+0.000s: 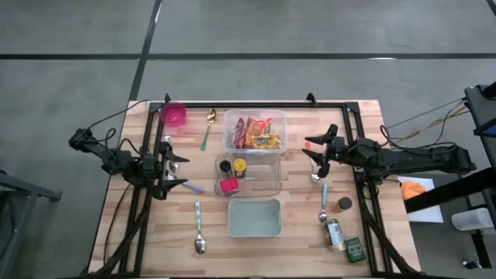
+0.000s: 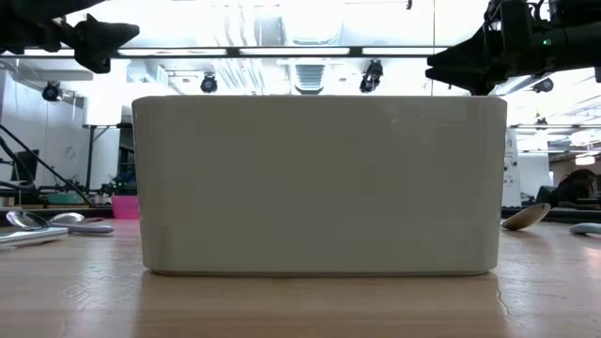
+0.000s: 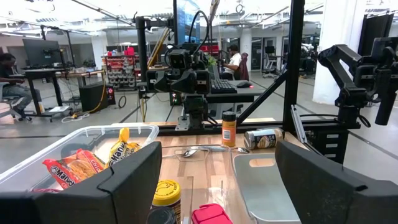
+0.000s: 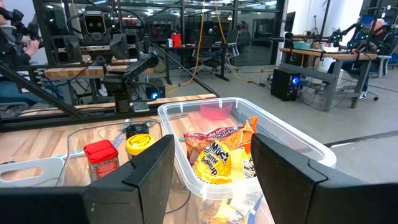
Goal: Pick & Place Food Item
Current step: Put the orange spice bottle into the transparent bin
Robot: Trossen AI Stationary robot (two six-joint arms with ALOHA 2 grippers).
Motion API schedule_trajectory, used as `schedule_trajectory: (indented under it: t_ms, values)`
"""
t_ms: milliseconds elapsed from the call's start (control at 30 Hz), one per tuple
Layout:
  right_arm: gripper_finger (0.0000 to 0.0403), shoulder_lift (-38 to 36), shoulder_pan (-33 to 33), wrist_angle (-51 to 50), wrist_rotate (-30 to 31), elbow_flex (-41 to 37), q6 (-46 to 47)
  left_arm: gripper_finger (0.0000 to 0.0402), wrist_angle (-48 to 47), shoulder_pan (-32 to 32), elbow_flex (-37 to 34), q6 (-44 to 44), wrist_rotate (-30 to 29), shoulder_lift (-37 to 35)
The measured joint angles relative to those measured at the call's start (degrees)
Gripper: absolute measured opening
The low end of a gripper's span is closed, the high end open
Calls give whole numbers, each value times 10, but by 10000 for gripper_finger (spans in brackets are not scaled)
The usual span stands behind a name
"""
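Several snack bags (image 1: 256, 133) lie in a clear bin (image 1: 231, 116) at the table's far middle; they also show in the right wrist view (image 4: 217, 155) and the left wrist view (image 3: 81, 165). A second clear bin (image 1: 273, 182) nearer to me holds a yellow-lidded jar (image 4: 139, 144), a red-lidded jar (image 4: 101, 157) and a dark jar. A pale tub (image 1: 253, 217) stands at the near middle. My left gripper (image 1: 182, 172) hovers open, level, left of the bins. My right gripper (image 1: 312, 153) hovers open, level, right of them. Neither holds anything.
A pink bowl (image 1: 173, 114) stands at the far left, with a spoon (image 1: 208, 128) beside it. Other spoons lie near left (image 1: 199, 229) and at the right (image 1: 323, 203). A spice jar (image 1: 343, 204), a can (image 1: 335, 232) and a green tin (image 1: 355, 249) sit near right.
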Motion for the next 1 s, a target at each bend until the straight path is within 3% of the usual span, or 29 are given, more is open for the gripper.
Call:
schedule_trajectory:
  t_ms: [900,1000]
  values:
    - [211,1,0,6,0,0,1,317,-20,0,0,-1,0,0]
    - [211,12,-1,-8,1,0,52,317,-43,0,0,0,0,0]
